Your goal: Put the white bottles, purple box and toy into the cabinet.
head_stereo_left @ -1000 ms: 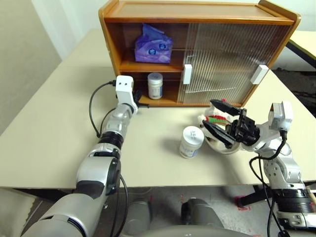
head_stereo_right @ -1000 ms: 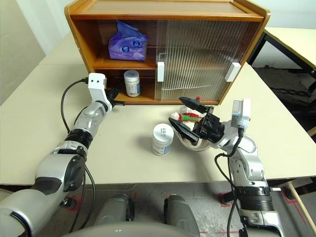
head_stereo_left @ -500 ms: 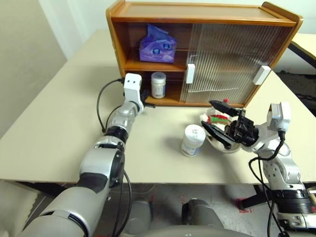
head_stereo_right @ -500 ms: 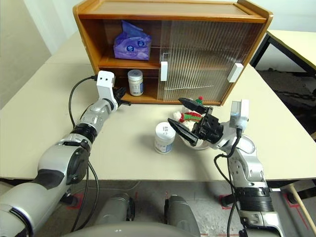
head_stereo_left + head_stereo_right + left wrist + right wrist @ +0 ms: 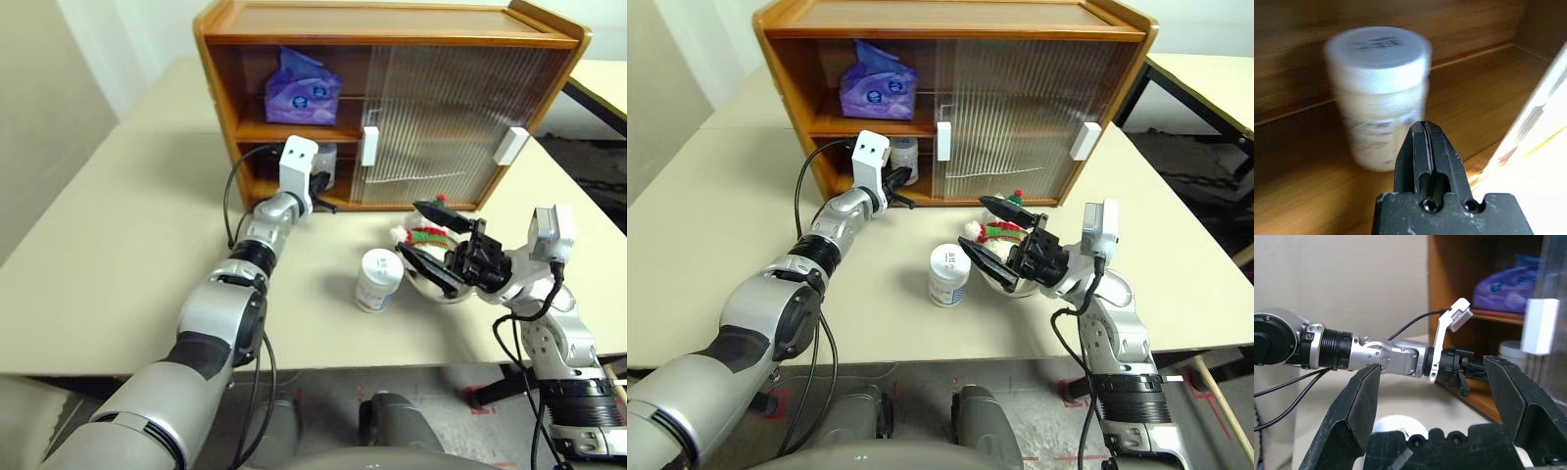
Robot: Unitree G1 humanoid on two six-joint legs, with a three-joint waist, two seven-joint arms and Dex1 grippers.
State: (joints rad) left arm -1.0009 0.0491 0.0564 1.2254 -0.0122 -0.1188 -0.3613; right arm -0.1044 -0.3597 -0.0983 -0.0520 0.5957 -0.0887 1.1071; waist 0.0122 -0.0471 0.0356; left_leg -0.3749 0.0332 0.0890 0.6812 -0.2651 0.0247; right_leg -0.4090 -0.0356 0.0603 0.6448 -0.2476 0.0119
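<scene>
The wooden cabinet (image 5: 392, 22) stands at the back of the table with its left half open. The purple box (image 5: 302, 88) lies on the upper shelf. One white bottle (image 5: 1378, 93) stands on the lower shelf, and my left gripper (image 5: 331, 202) hangs shut and empty just in front of it at the shelf's edge. The second white bottle (image 5: 377, 279) stands on the table in front of the cabinet. Right of it, the toy (image 5: 428, 236) lies in a steel bowl. My right gripper (image 5: 413, 229) is held wide open above the bowl, holding nothing.
Ribbed sliding doors (image 5: 441, 108) with white handles (image 5: 371, 146) cover the cabinet's right half. The steel bowl (image 5: 439, 293) sits close to the table bottle. Another table (image 5: 602, 83) stands at the far right. Bare tabletop (image 5: 118, 245) spreads to the left.
My left gripper has moved right along the cabinet's front, from near its left end to in front of the shelved bottle. The right arm has stayed still.
</scene>
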